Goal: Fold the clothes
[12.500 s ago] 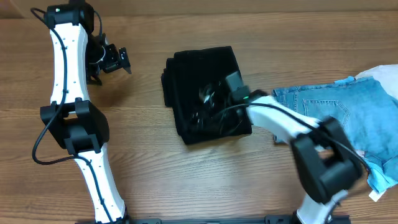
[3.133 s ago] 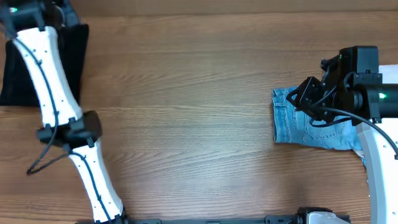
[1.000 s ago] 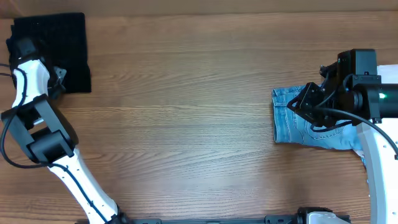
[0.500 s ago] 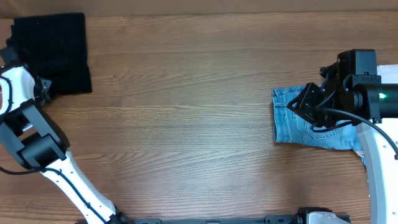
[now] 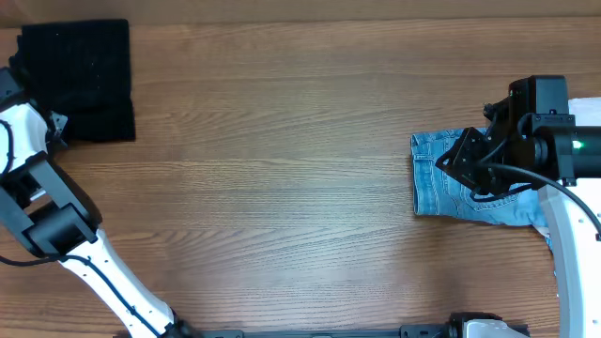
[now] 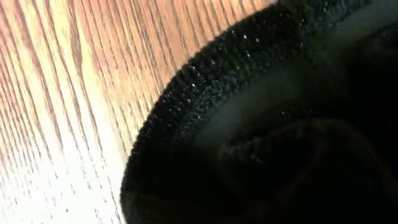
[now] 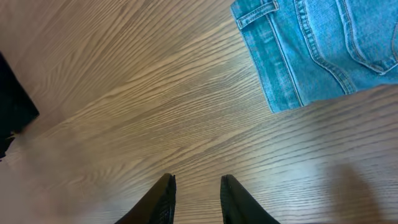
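nearest the arm bases the bench [image 5: 282,235] was bare wood. a little further out, on the right, the light-blue denim [image 5: 437,188] lay flat with a pocket and stitched seams showing. its left edge looked straight, but the right arm hid much of it, so i could not tell whether it was folded at all. the right end effector [image 7: 197,182] hung near the denim without touching it, its jaws a narrow gap apart and holding nothing; only wood showed between them in the wrist view. by my reading the denim was the piece left to do.

farthest off, in the far left corner, the black knit garment [image 5: 80,70] sat as a compact, squared-off rectangle, which read as a finished fold set aside. the left end effector [image 5: 54,124] was at its lower left edge. the left wrist view was filled with a rounded roll of fuzzy knit close to the lens, and i could not tell whether the jaws were parted or clamped on it. i judged the task roughly half done: black piece folded, denim waiting, left arm not yet clear of the pile.
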